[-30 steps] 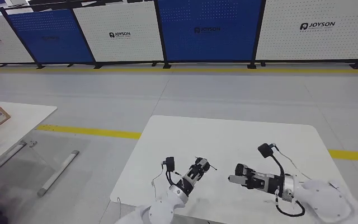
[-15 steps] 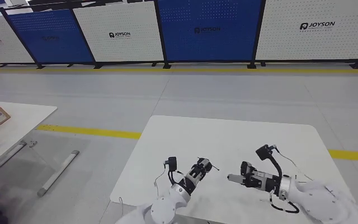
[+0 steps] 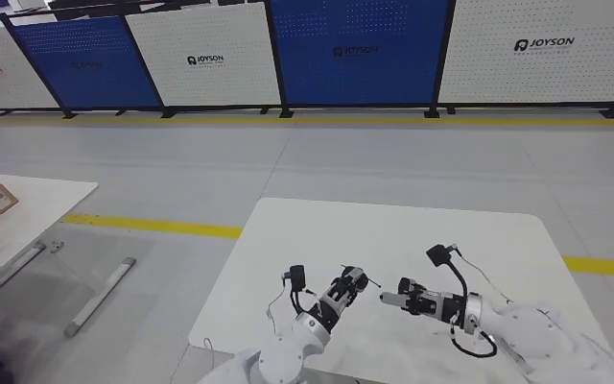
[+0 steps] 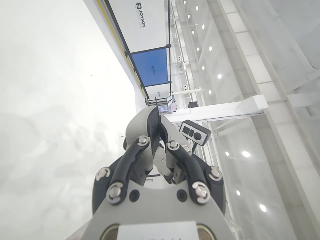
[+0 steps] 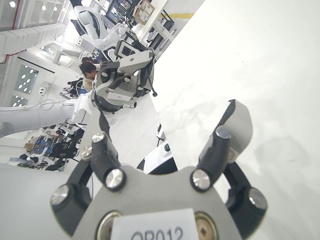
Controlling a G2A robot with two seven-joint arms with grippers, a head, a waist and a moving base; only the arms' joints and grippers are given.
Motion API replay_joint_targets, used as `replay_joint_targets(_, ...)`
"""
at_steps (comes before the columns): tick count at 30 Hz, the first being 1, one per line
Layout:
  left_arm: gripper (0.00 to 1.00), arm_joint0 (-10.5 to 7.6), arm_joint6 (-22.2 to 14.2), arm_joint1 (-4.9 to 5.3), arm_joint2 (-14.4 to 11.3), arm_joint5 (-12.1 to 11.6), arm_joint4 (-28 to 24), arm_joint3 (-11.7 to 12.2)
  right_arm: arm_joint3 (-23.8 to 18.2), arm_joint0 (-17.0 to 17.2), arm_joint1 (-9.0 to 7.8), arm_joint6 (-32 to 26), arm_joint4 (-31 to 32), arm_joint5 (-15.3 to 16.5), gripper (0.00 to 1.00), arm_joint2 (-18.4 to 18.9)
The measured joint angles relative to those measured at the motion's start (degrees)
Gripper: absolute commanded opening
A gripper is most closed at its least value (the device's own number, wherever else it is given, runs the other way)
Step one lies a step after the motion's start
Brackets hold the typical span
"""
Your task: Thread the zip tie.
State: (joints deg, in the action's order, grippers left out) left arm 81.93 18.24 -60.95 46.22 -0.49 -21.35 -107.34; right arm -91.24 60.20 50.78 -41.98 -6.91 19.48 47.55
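A thin black zip tie sticks out of my left gripper, which is shut on it above the white table. In the left wrist view the dark pads are pressed together, and the zip tie's tip pokes out past them. The right wrist view shows that same left gripper farther off, with the zip tie hanging from it and ending in a small head. My right gripper is just right of the zip tie, pointing at it. Its fingers stand wide open around nothing.
The white table has a bare top; its front edge runs well short of both grippers. A second white table stands off to the left across the floor. Blue and white panels line the far side.
My right gripper has moved left and a little farther from the front edge, closing the gap to the zip tie. The left gripper has shifted slightly right, still shut on the tie.
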Motion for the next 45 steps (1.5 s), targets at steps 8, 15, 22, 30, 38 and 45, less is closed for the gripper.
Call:
replay_joint_targets(8, 0.0, 0.18, -2.42, -0.46, 0.58, 0.75, -3.39, 0.55, 0.87, 0.39, 0.25, 0.4, -0.87, 0.0, 1.0, 0.63)
replay_joint_targets(15, 0.0, 0.88, -4.91, -0.63, 2.78, 1.43, -6.82, 0.97, 4.27, -0.76, 1.93, -5.02, -5.07, 0.0, 1.0, 0.28)
replay_joint_targets(22, 0.0, 0.85, -4.92, -0.63, 2.8, 1.53, -6.86, 1.0, 4.47, -0.82, 1.96, -5.08, -5.2, 0.0, 1.0, 0.26)
replay_joint_targets(30, 0.0, 1.25, -9.54, -0.99, 3.3, 3.24, -10.79, 1.02, 4.02, -0.94, 2.4, -5.48, -5.1, -0.01, 1.0, -0.12)
replay_joint_targets(38, 0.0, 1.23, -9.56, -1.2, 3.83, 3.22, -12.42, 1.21, 5.27, -1.71, 3.05, -5.31, -4.22, 0.0, 1.0, -0.86)
replay_joint_targets(45, 0.0, 0.8, -10.18, -1.66, 3.78, 3.75, -13.26, 2.18, 3.86, -0.49, 3.09, -4.0, -2.68, 0.0, 0.43, -0.1)
